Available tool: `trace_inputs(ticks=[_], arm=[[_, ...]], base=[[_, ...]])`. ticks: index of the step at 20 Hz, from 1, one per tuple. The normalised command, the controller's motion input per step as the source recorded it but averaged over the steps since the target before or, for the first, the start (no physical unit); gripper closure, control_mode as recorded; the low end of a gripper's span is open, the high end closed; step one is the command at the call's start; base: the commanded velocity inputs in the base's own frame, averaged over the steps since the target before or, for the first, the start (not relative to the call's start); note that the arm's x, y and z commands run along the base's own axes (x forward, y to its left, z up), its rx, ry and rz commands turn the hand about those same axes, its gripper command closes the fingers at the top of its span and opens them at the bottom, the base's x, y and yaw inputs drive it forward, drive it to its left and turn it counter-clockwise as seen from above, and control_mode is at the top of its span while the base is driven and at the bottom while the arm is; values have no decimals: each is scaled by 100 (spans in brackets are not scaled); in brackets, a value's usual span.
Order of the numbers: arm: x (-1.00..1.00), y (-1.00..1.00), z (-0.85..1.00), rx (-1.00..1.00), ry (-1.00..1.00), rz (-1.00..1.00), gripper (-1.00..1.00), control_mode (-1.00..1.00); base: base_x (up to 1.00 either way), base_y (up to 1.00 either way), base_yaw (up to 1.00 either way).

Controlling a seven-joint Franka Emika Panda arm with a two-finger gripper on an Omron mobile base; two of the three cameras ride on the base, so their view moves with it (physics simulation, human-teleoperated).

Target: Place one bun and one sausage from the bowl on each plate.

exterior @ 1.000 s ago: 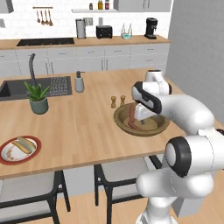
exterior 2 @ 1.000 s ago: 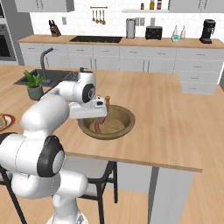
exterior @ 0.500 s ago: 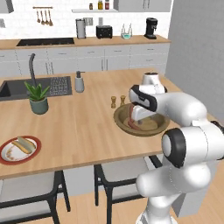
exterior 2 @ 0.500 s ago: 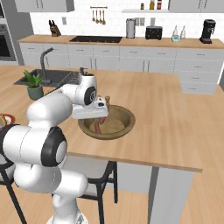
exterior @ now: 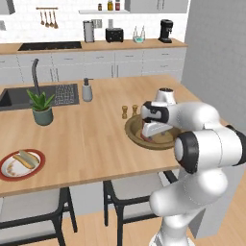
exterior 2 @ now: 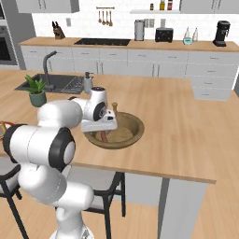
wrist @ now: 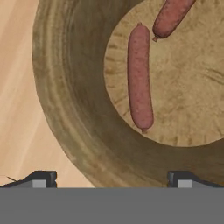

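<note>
The gripper point(wrist: 109, 177) was held released, its two dark tips wide apart at the bottom of the hand view, nothing between them. It hung low over the near wall of the bowl point(wrist: 74, 109), not over the food. A sausage point(wrist: 140, 76) lay flat on the bowl floor in the upper middle of that view, with a second sausage point(wrist: 168, 17) cut off at the top edge.

Risks were judged as follows: a straight descent from here could bring a tip down on the sloped wall and tip or push the bowl; a round sausage could be rolled out of a closing grip if it was taken off-centre; the two sausages lay close enough that both could be nudged together.

Counted: two sausages; no bun could be made out in the bowl. In the left base view one plate point(exterior: 41, 163) was seen at the lower left, already bearing food.
</note>
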Motion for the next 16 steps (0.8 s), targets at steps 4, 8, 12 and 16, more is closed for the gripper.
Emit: trace_inputs(ticks=[4,8,12,16], arm=[[26,0,-5,6,0,0,-100,-100],[29,0,0,0,0,0,-100,-100],[29,0,-2,0,0,0,-100,-100],[37,0,-15,0,0,-1,-100,-100]], base=[[0,0,0],[0,0,0],[0,0,0],[0,0,0]])
